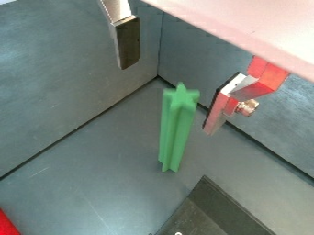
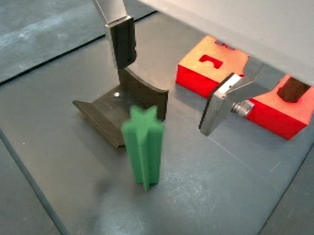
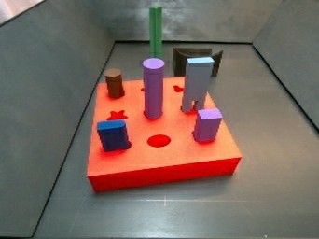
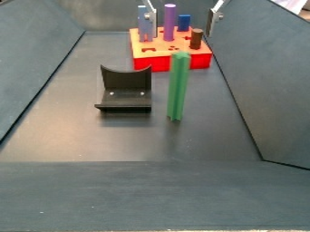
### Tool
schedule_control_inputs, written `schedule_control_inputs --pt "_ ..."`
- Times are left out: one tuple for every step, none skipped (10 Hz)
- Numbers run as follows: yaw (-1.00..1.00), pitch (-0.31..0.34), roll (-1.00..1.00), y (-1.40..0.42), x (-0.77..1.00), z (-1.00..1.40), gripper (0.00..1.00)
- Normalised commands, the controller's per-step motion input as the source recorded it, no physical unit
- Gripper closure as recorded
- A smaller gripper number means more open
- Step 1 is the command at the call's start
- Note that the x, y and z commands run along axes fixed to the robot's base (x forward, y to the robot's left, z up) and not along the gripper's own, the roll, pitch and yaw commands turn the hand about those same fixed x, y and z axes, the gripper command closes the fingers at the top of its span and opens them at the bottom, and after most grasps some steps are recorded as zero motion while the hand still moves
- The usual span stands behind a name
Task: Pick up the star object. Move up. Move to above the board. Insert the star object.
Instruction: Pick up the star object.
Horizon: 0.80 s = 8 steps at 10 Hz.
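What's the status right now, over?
Gripper open, above the floor, holding nothing. Star object upright on the floor, not grasped, beside the fixture. Board apart, star hole free. Nothing in the way.

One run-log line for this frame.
phase: pre-grasp | gripper: open, above, holding nothing | star object: upright on floor beside fixture | board: star hole unfilled
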Motion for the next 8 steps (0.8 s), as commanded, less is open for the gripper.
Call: schedule_control_inputs --pt "0.00 -0.004 0.00 -0.04 0.00 0.00 0.00" --pt "-0.02 0.013 -0.04 0.40 0.29 -0.15 0.00" --pt "-0.23 0.084 0.00 0.65 0.51 -0.31 0.00" --pt "-0.67 0.000 0.00 0.31 0.50 -0.29 0.00" --pt "-0.79 0.000 0.00 0.21 0.34 -0.24 0.00" --pt "-0.20 0.059 0.00 0.04 0.22 0.00 0.00" --pt "-0.33 0.001 0.03 -0.05 0.21 -0.08 0.00" --pt "-1.00 0.000 0.03 -0.01 0.00 -0.24 0.00"
